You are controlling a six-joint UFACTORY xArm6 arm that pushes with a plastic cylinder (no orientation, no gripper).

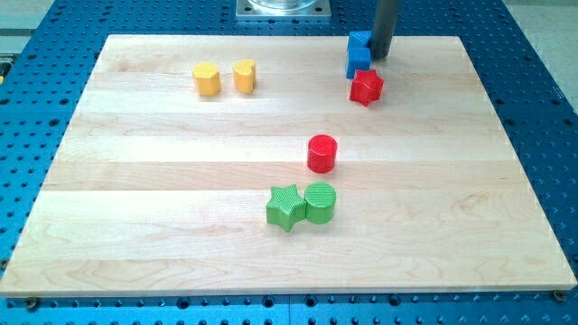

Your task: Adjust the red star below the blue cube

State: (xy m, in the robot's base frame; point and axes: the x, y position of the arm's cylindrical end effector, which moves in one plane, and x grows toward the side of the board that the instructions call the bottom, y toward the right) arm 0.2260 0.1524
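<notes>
The red star (pixel 366 88) lies near the view's top right of the wooden board. The blue cube (pixel 358 54) stands just above it, a little to its left, nearly touching. My tip (pixel 381 57) is at the cube's right side, above and slightly right of the red star. The rod comes down from the view's top edge.
A red cylinder (pixel 321 153) sits mid-board. A green star (pixel 285 207) and a green cylinder (pixel 321 202) touch below it. Two yellow blocks (pixel 207 79) (pixel 244 76) lie at the upper left. The wooden board (pixel 135 226) rests on a blue perforated table.
</notes>
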